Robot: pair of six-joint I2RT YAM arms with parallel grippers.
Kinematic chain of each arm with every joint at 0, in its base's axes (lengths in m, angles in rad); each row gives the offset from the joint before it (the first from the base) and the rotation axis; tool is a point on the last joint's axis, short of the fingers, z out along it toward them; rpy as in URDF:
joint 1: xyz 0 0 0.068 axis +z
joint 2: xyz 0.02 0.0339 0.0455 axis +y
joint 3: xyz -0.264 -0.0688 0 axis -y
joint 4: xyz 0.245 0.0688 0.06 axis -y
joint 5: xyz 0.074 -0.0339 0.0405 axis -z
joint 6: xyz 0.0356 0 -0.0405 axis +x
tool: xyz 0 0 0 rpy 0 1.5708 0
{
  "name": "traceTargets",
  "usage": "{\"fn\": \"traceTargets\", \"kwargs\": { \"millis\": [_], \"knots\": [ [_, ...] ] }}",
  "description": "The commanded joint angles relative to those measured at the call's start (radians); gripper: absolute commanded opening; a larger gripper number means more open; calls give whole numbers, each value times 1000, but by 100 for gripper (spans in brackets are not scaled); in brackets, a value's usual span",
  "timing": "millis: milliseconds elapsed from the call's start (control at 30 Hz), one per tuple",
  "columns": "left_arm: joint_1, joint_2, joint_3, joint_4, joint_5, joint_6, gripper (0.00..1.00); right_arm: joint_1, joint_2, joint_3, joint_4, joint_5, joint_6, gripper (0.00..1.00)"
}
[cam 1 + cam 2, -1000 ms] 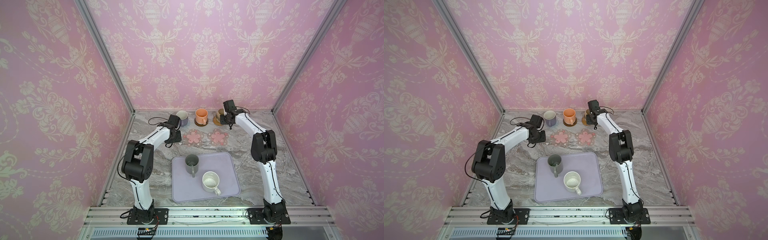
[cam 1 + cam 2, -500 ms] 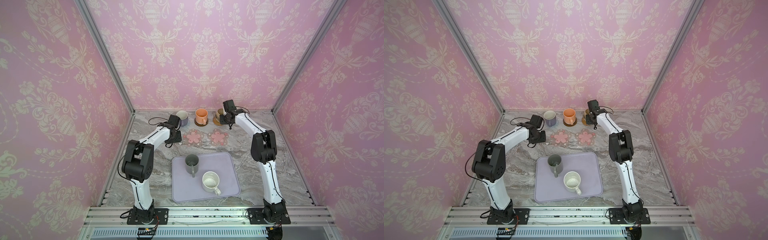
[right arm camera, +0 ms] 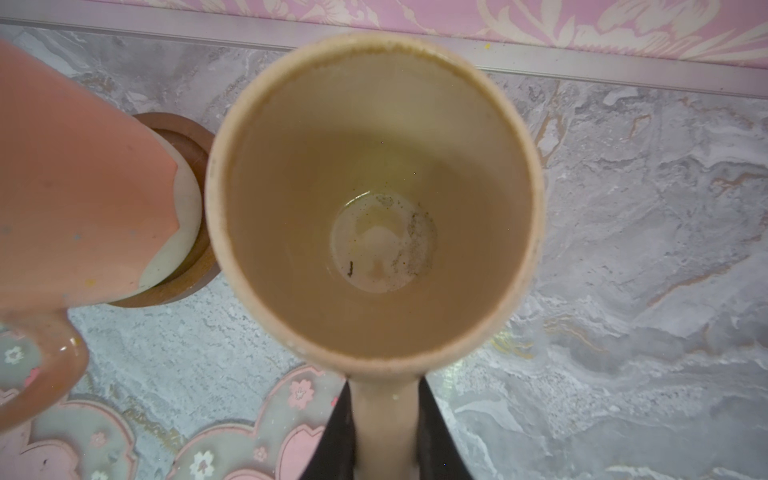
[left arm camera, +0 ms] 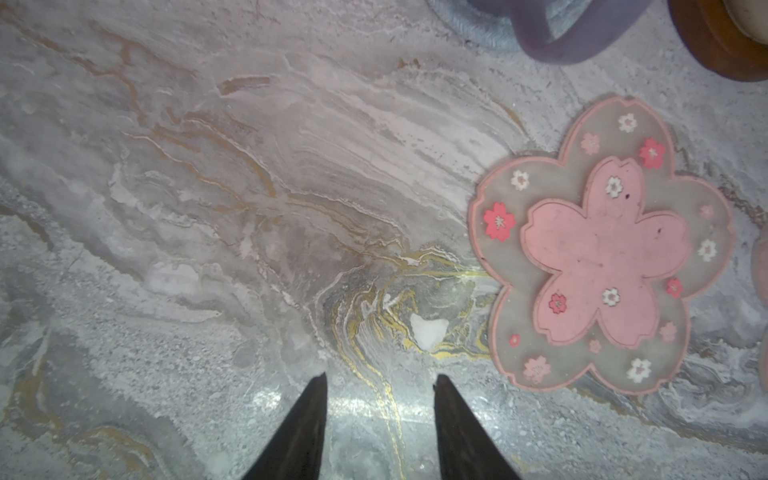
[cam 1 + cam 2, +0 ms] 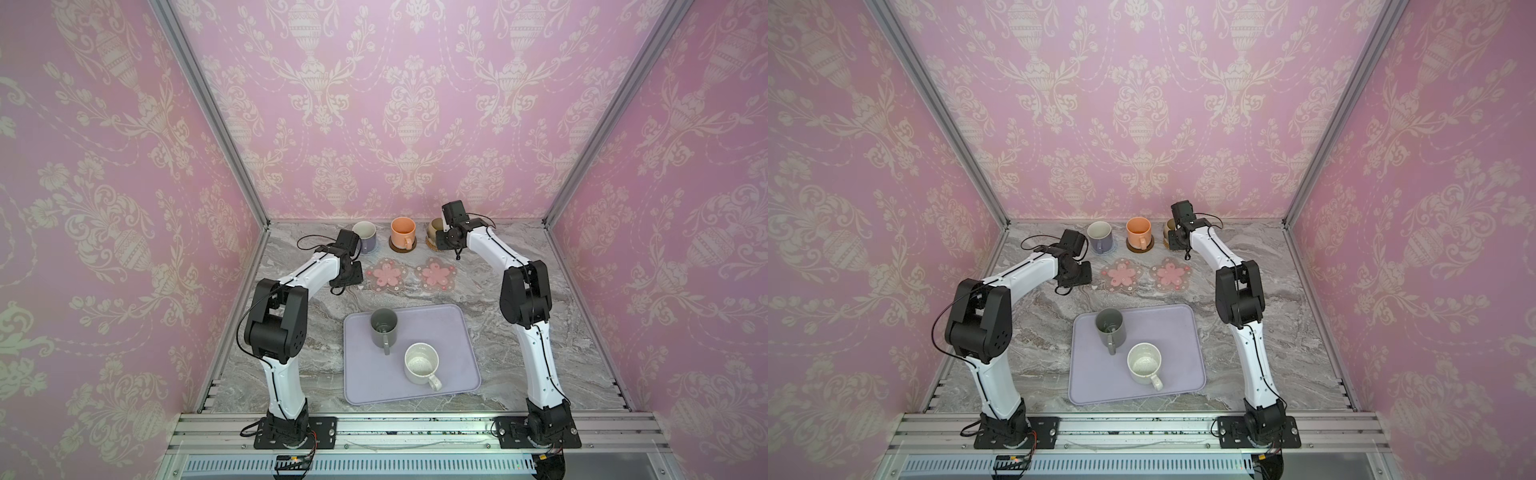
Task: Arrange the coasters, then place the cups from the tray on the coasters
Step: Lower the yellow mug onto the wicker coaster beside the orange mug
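Note:
My right gripper (image 3: 384, 386) is shut on the handle of the beige cup (image 3: 374, 195) at the back right, over a tan woven coaster (image 5: 430, 246) of which only an edge shows. The orange cup (image 5: 403, 232) stands on a brown disc coaster (image 5: 402, 248). The lavender cup (image 5: 365, 236) stands on a light blue coaster (image 4: 473, 25). Two pink flower coasters (image 5: 386, 275) (image 5: 435, 274) lie bare. My left gripper (image 4: 379, 378) is open over bare marble beside the left flower coaster (image 4: 602, 249). The tray (image 5: 444, 332) holds the dark grey cup (image 5: 383, 328) and the white speckled cup (image 5: 422, 365).
Pink papered walls close the table on three sides, with the back wall (image 3: 540, 25) just behind the beige cup. Marble tabletop (image 5: 478, 291) runs between the flower coasters and the tray. A metal rail (image 5: 395, 428) carries both arm bases at the front.

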State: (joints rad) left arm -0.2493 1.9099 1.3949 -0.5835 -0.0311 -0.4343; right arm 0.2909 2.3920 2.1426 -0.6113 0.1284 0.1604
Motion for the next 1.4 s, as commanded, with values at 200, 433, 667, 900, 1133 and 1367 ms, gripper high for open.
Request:
{"fn": "traceTargets", "kwargs": {
  "millis": [200, 433, 667, 900, 1133, 1367],
  "knots": [
    [10, 18, 24, -19, 10, 17, 45, 8, 27, 69, 48, 51, -22, 0],
    [10, 23, 22, -21, 13, 16, 45, 6, 13, 69, 48, 46, -20, 0],
    [9, 26, 24, -18, 19, 11, 45, 7, -44, 20, 39, 28, 12, 0],
    [12, 28, 24, -19, 18, 15, 45, 7, -79, 0, 66, 52, -14, 0],
    [11, 14, 19, -19, 17, 11, 45, 7, -106, 19, 88, 50, -20, 0],
    [11, -1, 10, -19, 16, 8, 45, 8, -130, 4, 122, 56, -27, 0]
  ]
}}
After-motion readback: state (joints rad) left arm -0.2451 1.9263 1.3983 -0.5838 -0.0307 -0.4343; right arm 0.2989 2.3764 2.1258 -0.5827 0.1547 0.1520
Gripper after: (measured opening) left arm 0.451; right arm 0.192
